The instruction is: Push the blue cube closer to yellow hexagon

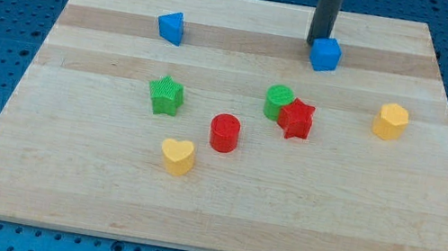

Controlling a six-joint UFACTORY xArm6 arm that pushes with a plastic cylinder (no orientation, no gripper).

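While touching blue cube (326, 54), my tip (315, 41) moves

No readable txt, labels or nos. anywhere (blocks, board incl.).

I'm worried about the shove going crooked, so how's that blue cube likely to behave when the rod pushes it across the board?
The blue cube sits flat-faced on the smooth wooden board, so it should slide, not roll. My tip touches near its upper-left edge, off-centre, so it may twist. It looks small and rigid, probably light.
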